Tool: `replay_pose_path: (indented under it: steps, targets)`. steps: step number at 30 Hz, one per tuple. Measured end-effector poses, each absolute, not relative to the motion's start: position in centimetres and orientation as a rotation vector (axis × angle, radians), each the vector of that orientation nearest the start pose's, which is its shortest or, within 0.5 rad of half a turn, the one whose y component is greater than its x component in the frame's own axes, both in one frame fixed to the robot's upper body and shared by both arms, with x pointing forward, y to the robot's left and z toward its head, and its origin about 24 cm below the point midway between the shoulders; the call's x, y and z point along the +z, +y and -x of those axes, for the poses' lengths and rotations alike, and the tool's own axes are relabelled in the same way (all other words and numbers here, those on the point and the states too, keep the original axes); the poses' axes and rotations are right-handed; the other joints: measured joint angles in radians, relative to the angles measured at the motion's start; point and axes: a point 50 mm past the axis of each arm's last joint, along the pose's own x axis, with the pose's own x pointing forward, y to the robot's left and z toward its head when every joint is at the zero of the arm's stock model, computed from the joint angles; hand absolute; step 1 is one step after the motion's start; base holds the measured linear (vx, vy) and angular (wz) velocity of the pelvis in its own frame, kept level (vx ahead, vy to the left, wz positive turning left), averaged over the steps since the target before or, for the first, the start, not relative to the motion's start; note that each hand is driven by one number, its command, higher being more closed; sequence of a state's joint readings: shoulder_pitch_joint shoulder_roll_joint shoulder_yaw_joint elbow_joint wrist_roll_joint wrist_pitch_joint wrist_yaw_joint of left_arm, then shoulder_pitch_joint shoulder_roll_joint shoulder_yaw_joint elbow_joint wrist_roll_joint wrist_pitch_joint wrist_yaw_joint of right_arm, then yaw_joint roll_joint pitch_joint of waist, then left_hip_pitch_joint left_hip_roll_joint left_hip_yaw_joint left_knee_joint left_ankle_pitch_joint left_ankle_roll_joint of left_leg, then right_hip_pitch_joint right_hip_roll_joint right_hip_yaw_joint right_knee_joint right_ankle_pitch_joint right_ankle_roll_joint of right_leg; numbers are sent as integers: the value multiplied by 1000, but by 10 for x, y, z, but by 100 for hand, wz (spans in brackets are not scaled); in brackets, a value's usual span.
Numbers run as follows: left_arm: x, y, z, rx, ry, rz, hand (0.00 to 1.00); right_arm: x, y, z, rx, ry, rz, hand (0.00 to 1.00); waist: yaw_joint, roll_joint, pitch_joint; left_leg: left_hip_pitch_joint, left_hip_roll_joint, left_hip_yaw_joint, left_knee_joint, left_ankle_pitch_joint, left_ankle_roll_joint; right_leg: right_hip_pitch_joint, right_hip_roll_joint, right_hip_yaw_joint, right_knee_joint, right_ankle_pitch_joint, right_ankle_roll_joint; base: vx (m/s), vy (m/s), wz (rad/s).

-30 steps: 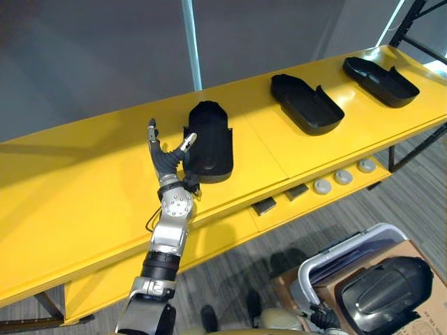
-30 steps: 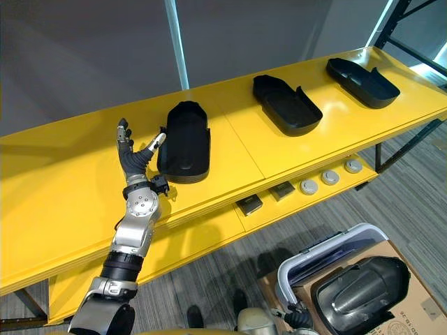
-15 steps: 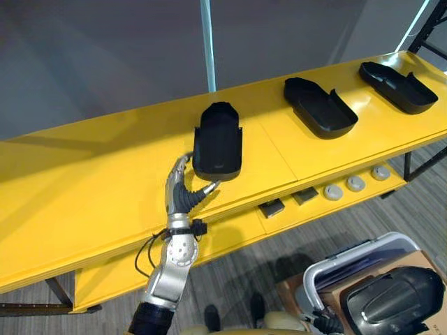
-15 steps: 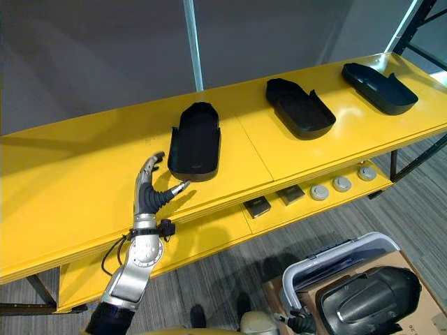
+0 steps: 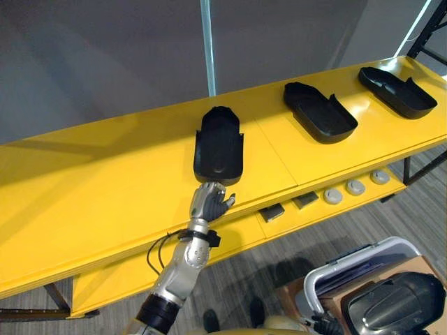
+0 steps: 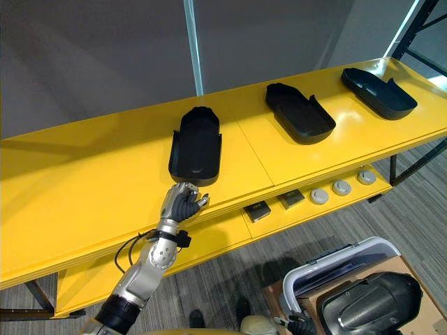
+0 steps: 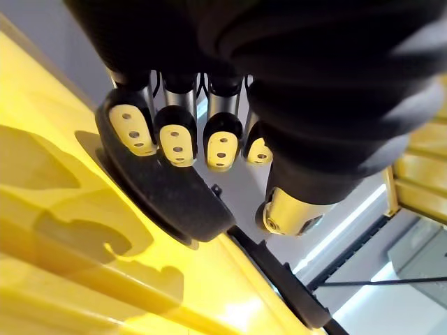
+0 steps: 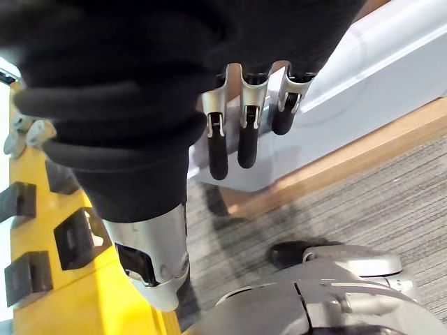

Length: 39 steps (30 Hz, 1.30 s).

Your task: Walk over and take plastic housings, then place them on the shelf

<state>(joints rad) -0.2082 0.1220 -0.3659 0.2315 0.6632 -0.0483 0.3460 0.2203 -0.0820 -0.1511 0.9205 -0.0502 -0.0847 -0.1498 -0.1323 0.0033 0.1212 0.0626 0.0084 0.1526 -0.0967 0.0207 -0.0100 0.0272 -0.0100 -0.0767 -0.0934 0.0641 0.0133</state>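
Note:
Three black plastic housings lie on the yellow shelf top [image 5: 105,188]: one in the middle [image 5: 218,146], one further right [image 5: 320,113], one at the far right [image 5: 397,82]. My left hand [image 5: 211,202] hovers at the shelf's front edge, just short of the middle housing's near end, fingers curled with nothing in them. In the left wrist view the curled fingers [image 7: 174,136] sit just before that housing's rim [image 7: 164,192]. My right hand [image 8: 150,258] hangs low with straight fingers [image 8: 241,132], beside a white bin.
A lower yellow tier carries round grey discs [image 5: 355,187] and small dark blocks [image 5: 272,211]. At the lower right stand a white bin [image 5: 349,262] and a cardboard box holding another black housing [image 5: 394,303]. A pale post [image 5: 207,42] rises behind the shelf.
My left hand has drawn back from the middle housing's left side to the shelf's front edge and its fingers have curled shut. The view has shifted slightly.

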Motion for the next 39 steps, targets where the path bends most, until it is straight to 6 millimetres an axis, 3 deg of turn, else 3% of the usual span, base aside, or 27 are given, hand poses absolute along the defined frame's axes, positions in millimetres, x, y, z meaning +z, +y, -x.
replay_pose_path:
  steps: [8, 15, 19, 29, 34, 39]
  targets:
    - [43, 88, -294, -102, -220, -861, 100, -152, -215, -78, -336, 1022, 128, 0, -19, 0, 5, -19, 9, 33, -2, 0, -1, -32, 10, 24, 1, 8, -7, -44, -10, -12]
    - [62, 86, -315, -85, -263, -881, 100, -151, -216, -84, -346, 1006, 118, 0, -25, -2, 39, -34, 9, 40, -4, 0, -1, -51, 10, 28, 4, 7, -6, -8, 0, -1]
    - [76, 94, -328, -43, -291, -900, 100, -148, -215, -92, -347, 973, 114, 0, -50, 0, 63, -41, 9, 43, 0, 0, -1, -60, 9, 30, 6, 8, -6, 3, 3, -1]
    - [98, 83, -339, -34, -349, -851, 100, -144, -216, -103, -360, 937, 102, 0, -75, 15, 96, -57, 10, 68, 1, -2, -4, -93, 11, 54, 22, 9, -6, -17, 7, -7]
    - [104, 78, -327, -24, -393, -771, 100, -145, -216, -103, -363, 941, 99, 0, -72, 17, 98, -55, 9, 60, 1, -2, -4, -88, 10, 46, 22, 8, -6, -4, 5, 5]
    - [127, 66, -293, -54, -538, -592, 100, -147, -217, -97, -374, 969, 93, 0, -58, 18, 98, -29, 8, 36, 1, -2, -4, -51, 7, 22, 21, 3, -1, 0, 11, 15]
